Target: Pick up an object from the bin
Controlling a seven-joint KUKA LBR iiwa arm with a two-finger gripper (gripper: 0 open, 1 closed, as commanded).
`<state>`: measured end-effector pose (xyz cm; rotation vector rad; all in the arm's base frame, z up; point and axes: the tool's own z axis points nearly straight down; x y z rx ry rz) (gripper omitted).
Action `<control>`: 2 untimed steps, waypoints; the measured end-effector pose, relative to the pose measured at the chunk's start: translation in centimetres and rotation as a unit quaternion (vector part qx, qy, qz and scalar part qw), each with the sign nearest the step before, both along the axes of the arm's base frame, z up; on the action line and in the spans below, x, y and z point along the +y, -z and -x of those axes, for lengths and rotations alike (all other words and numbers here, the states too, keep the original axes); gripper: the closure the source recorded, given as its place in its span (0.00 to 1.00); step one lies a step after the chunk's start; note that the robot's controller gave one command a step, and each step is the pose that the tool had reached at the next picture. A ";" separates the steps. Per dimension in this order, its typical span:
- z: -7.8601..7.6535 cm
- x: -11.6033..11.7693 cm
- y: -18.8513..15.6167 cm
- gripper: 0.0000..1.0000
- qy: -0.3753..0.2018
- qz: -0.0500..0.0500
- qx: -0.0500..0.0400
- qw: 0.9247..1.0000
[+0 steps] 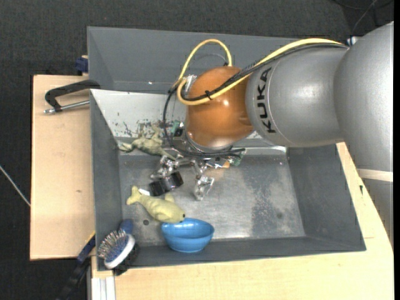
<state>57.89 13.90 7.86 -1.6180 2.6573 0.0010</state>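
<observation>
My gripper [185, 177] hangs under the orange dome near the middle of the bin, slightly left. Its two metal fingers [202, 187] stand apart, open, with nothing visibly between them. A small black object [166, 182] lies on the bin floor right by the left finger, touching or nearly touching it. Just below that lies a pale yellow whale-shaped toy [157, 207]. A tan toy figure [144, 144] rests against the back wall, left of the gripper.
A blue bowl [187, 235] sits at the front wall, below the gripper. A brush with a blue handle and grey bristles [117, 247] lies in the front left corner. The arm and its dome cover the bin's back middle.
</observation>
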 end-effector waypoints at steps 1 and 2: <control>0.1 -0.2 0.0 1.00 0.000 0.002 0.001 1.000; 0.4 -0.8 -12.9 1.00 -0.039 0.006 0.005 0.999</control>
